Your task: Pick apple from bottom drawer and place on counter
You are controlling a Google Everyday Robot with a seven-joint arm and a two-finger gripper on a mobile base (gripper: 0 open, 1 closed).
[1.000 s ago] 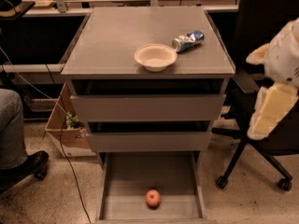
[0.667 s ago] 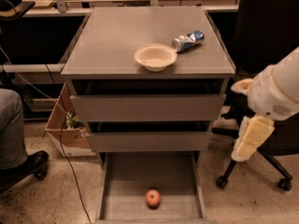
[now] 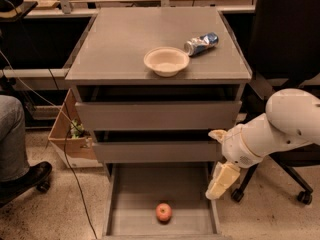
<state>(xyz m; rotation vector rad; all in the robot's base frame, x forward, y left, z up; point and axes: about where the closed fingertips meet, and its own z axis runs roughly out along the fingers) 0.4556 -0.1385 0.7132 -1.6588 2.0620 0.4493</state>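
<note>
The apple [image 3: 163, 212] is small, round and red-orange and lies near the front of the bottom drawer [image 3: 145, 191], which is pulled open. The counter [image 3: 125, 39] is the flat grey top of the cabinet. My gripper [image 3: 221, 180] hangs from the white arm at the drawer's right wall, above and to the right of the apple, not touching it. It holds nothing that I can see.
A cream bowl [image 3: 166, 60] and a crushed blue-silver can [image 3: 201, 43] lie on the counter. Two shallower drawers are slightly open above. An office chair base [image 3: 270, 184] stands to the right, a cardboard box [image 3: 70, 134] and a seated person's leg [image 3: 12, 144] to the left.
My arm has swung down and to the left, from beside the upper drawers to the right wall of the bottom drawer. The apple has not moved.
</note>
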